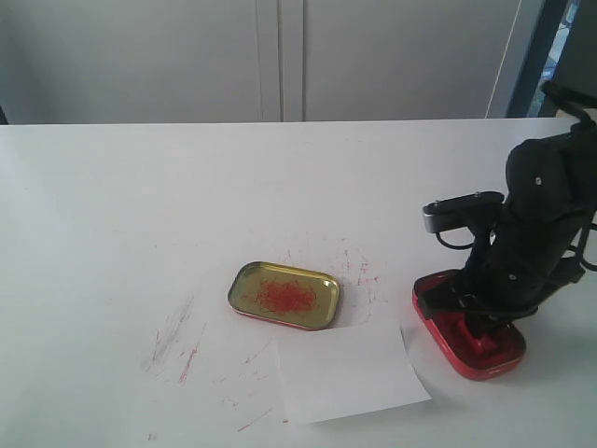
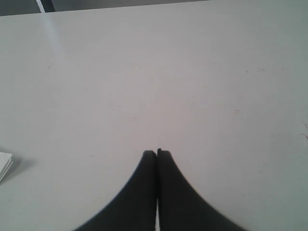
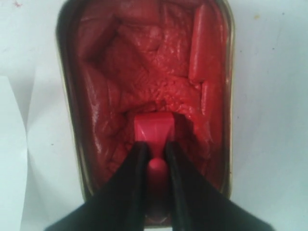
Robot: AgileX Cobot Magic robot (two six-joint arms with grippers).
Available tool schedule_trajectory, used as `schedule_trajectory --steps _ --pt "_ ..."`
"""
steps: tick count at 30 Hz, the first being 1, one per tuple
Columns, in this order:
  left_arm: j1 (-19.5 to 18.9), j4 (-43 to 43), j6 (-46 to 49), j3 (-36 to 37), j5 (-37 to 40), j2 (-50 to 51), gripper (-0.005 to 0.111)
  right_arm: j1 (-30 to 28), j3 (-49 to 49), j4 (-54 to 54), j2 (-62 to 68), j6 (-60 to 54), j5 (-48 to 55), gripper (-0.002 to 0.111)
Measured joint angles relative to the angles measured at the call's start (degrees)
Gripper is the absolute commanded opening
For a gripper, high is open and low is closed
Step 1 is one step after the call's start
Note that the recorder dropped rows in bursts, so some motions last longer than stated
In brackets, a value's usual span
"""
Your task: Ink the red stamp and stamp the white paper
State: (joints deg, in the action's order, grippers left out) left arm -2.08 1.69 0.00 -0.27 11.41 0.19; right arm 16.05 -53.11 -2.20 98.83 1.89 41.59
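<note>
Red stamp (image 3: 153,127): upright in the red tin (image 1: 446,350), base down on the ink pad (image 3: 144,62), narrow handle pointing up. Right pincer (image 3: 155,145) is clamped on that handle, one finger each side, tips just above the wider base. In the exterior view the stamp (image 1: 478,338) is mostly hidden by the pincer (image 1: 480,322); only a bit of red shows below the black fingers.

Tin: oblong, open, w/ lumpy, wrinkled red ink filling it; a raised red ridge runs along one long wall. It sits on the counter (image 1: 140,187) at the right of the exterior view, under the black right arm (image 1: 546,224).

White paper (image 1: 350,373): flat on the counter, just beside the red tin, on its left in the exterior view, near the front edge of the picture. Plain, no marks visible. Its far edge lies just in front of the gold tin (image 1: 235,291); can't tell if they touch.

Gold tin: oblong, open, red smears across its floor, approx. mid-counter, well apart from the red tin. Red streaks (image 1: 187,350) are scribbled on the white surface to its left and front, fainter ones behind it.

Left pincer (image 2: 157,153): jaws together, nothing between them, over bare counter. Not seen in the exterior view. A corner of smth white and flat (image 2: 4,164) shows at the wrist frame's edge; can't tell what it is.
</note>
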Motion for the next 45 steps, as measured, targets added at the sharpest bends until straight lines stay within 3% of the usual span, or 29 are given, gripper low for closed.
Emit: schedule_trajectory --steps 14,45 --pt "0.0 0.0 0.0 0.0 0.0 0.0 0.0 0.0 0.0 0.0 -5.5 0.0 0.2 0.0" --pt "0.0 0.0 0.0 0.0 0.0 0.0 0.0 0.0 1.2 0.0 -3.3 0.0 -4.3 0.0"
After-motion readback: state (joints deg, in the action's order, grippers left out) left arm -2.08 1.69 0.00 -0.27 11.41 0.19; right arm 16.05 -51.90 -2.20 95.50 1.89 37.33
